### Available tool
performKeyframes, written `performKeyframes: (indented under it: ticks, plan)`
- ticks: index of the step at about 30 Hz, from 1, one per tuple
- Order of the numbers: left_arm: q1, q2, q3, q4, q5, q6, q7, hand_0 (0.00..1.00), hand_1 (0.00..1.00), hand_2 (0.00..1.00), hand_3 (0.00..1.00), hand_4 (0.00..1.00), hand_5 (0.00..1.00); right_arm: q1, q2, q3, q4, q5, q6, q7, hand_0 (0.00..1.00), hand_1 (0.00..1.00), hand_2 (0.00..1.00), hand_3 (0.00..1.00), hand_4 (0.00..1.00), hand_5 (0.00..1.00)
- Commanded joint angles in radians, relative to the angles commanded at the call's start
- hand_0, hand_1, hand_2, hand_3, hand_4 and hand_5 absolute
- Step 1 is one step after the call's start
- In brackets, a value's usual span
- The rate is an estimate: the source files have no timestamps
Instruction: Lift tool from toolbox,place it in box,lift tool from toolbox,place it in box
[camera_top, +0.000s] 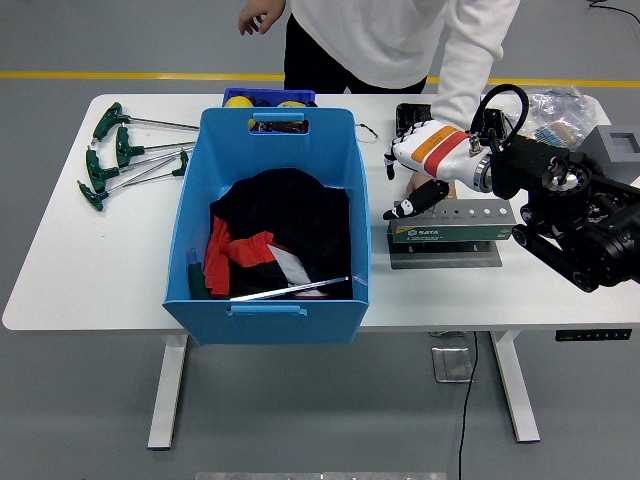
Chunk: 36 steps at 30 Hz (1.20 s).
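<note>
Right hand (418, 170), white with an orange stripe, reaching in from the worktop's (90, 270) right edge on a black arm (570, 215), poised over the left end of the grey tool rack (452, 220). Dark fingers (420, 198) hanging slack and slightly spread toward the rack's top, closed on nothing visible. Left hand out of view.

Tool rack standing right of centre on the worktop, just beside the blue box (268, 225), its perforated top facing up. No tool clearly visible in the rack's holes, the white hand covering the left end. Person's hand (440, 185) in a white sleeve reaching down from the far edge, mostly hidden behind the robot hand at the rack's far side; whether it holds anything cannot be told.

Blue box occupying the middle of the worktop, from near the far edge to the near edge. Inside: black and red cloth (270, 235), and one long T-handle wrench (290, 290) lying slantwise along the near wall.

Five more green-handled T-wrenches (125, 155) fanned out at the far left corner. Black tray (410, 120) and a plastic bag (560, 105) toward the far right corner.
</note>
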Motion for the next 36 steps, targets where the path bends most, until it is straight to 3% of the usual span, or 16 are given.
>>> performKeyframes:
  ticks: [2,3,8,9,23,26,27,32,33,36]
  plan:
    - [-0.001,0.000,0.001,0.000,-0.001,0.001,-0.001,0.794,0.762,0.799,0.713,0.748,0.634,0.005,0.002,-0.015,-0.016,0.002,0.000,0.006,0.827,0.686,0.683,0.452,0.998,0.734]
    - [-0.002,0.001,0.002,0.000,-0.002,0.001,-0.002,0.794,0.761,0.797,0.714,0.748,0.634,0.006,0.002,-0.020,-0.021,0.004,0.000,0.007,0.831,0.632,0.614,0.405,0.998,0.741]
    - [-0.002,0.001,0.007,0.000,-0.009,0.001,-0.004,0.794,0.761,0.797,0.714,0.748,0.634,0.002,-0.007,-0.040,-0.043,0.009,0.013,0.006,0.831,0.632,0.614,0.405,0.998,0.741]
    - [-0.002,0.001,0.007,0.000,-0.009,0.001,-0.004,0.794,0.760,0.797,0.712,0.749,0.634,0.001,-0.010,-0.043,-0.046,0.009,0.015,0.005,0.830,0.600,0.577,0.383,0.998,0.749]
    - [0.000,0.000,-0.002,-0.002,0.006,0.002,0.003,0.794,0.758,0.795,0.712,0.749,0.635,-0.015,-0.030,-0.078,-0.086,0.011,0.036,-0.003,0.828,0.570,0.545,0.340,0.998,0.748]
    - [0.001,0.000,-0.004,-0.002,0.010,0.002,0.003,0.794,0.758,0.795,0.712,0.749,0.635,-0.016,-0.031,-0.087,-0.090,0.009,0.031,0.000,0.828,0.570,0.545,0.340,0.998,0.748]
    - [0.002,0.000,-0.004,-0.001,0.011,0.002,0.004,0.794,0.758,0.795,0.712,0.749,0.633,-0.016,-0.031,-0.089,-0.090,0.008,0.028,0.001,0.815,0.519,0.492,0.276,0.998,0.752]
    - [0.003,0.000,-0.009,-0.002,0.018,0.003,0.005,0.794,0.758,0.795,0.712,0.749,0.633,-0.017,-0.029,-0.095,-0.089,-0.008,-0.003,0.005,0.815,0.519,0.492,0.276,0.998,0.752]
    - [0.003,0.000,-0.010,-0.002,0.019,0.003,0.005,0.794,0.758,0.795,0.710,0.747,0.631,-0.017,-0.029,-0.096,-0.088,-0.010,-0.010,0.007,0.770,0.378,0.342,0.235,0.998,0.754]
    - [0.003,0.000,-0.011,-0.002,0.022,0.003,0.006,0.794,0.758,0.795,0.710,0.747,0.631,-0.018,-0.028,-0.098,-0.089,-0.015,-0.020,0.007,0.770,0.378,0.342,0.235,0.998,0.754]
